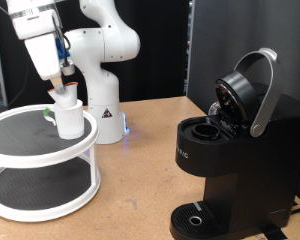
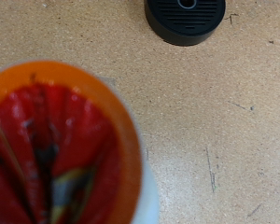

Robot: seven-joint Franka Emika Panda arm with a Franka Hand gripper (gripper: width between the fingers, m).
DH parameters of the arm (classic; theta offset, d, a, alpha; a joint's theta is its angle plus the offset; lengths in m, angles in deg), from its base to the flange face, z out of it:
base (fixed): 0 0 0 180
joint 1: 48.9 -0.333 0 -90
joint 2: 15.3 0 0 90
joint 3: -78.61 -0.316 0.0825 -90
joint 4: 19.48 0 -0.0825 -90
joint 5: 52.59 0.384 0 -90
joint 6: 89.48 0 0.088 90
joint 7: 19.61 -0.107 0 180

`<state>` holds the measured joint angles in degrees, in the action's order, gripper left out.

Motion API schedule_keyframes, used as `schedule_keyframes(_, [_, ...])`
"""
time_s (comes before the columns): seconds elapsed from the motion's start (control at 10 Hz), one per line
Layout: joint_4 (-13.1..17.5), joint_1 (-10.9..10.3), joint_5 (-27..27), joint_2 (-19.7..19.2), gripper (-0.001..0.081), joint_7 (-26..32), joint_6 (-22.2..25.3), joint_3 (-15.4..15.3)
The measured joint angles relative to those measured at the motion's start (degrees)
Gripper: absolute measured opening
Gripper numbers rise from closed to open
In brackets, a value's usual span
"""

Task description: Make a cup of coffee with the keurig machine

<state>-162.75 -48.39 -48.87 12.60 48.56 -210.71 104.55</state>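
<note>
On the wooden desk [image 1: 140, 170], the black keurig machine [image 1: 235, 160] stood tall at the exterior view's right, its grey-rimmed lid [image 1: 252, 90] tilted open and its round drip tray [image 2: 185, 19] at the base. At the left I saw a white two-tier round shelf [image 1: 40, 165] carrying the white cup [image 1: 68, 118] upright. Above it my hand [image 1: 62, 88] pinched a small white pod [image 2: 61, 149] with an orange rim.
</note>
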Motion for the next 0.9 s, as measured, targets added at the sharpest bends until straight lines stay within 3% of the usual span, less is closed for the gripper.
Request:
schedule_keyframes(0.2, [0.0,-0.5,2.5,-0.1,0.0080,-4.8,-0.4,-1.4])
schedule_keyframes(0.5, [0.0,-3.3,8.7,-0.3,0.0080,-13.5,-5.1,-5.5])
schedule_keyframes(0.7, [0.3,-4.5,9.1,-1.0,0.0080,-18.6,-8.0,-8.8])
schedule_keyframes(0.9, [0.5,-4.7,9.1,-1.5,0.0080,-19.7,-8.5,-9.4])
